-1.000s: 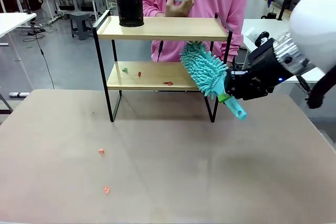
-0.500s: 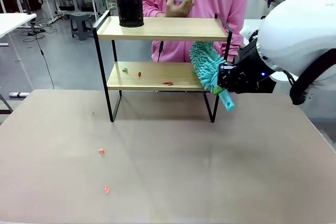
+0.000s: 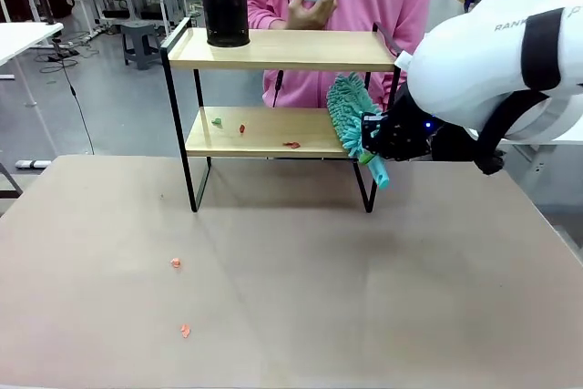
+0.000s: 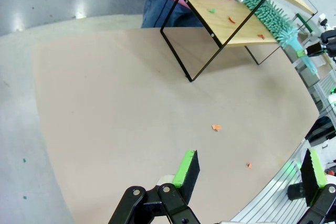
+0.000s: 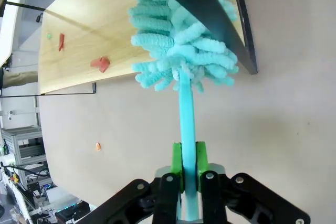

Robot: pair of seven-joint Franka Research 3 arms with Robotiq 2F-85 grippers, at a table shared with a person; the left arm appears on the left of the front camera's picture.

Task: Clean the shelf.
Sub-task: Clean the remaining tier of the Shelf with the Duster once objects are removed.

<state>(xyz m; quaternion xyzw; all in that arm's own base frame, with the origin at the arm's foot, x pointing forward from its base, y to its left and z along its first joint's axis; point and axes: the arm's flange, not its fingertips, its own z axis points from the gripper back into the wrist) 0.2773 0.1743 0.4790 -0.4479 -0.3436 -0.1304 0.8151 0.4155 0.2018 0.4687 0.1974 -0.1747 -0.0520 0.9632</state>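
Right gripper point(image 3: 375, 137), pads clamped on the teal duster point(image 3: 347, 114) handle, has swung in from frame right, so the mop head now meets the right end of the shelf point(image 3: 273, 50) lower board, upper centre, likely ready to sweep off the scraps point(image 3: 291, 145); left gripper point(image 4: 249, 167) spread, empty.

My gripper point(image 5: 189, 153) clamps the duster point(image 5: 178, 40) by its handle. Its head is on the shelf point(image 5: 89, 30) at twelve o'clock, with scraps point(image 5: 100, 64), perhaps paper, at ten.

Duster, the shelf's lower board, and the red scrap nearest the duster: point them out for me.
duster point(image 3: 344, 114), front view, on the fluffy teal head.
lower board point(image 3: 260, 137), front view, on bare wood near the front edge.
red scrap point(image 3: 291, 145), front view, on the scrap's middle.
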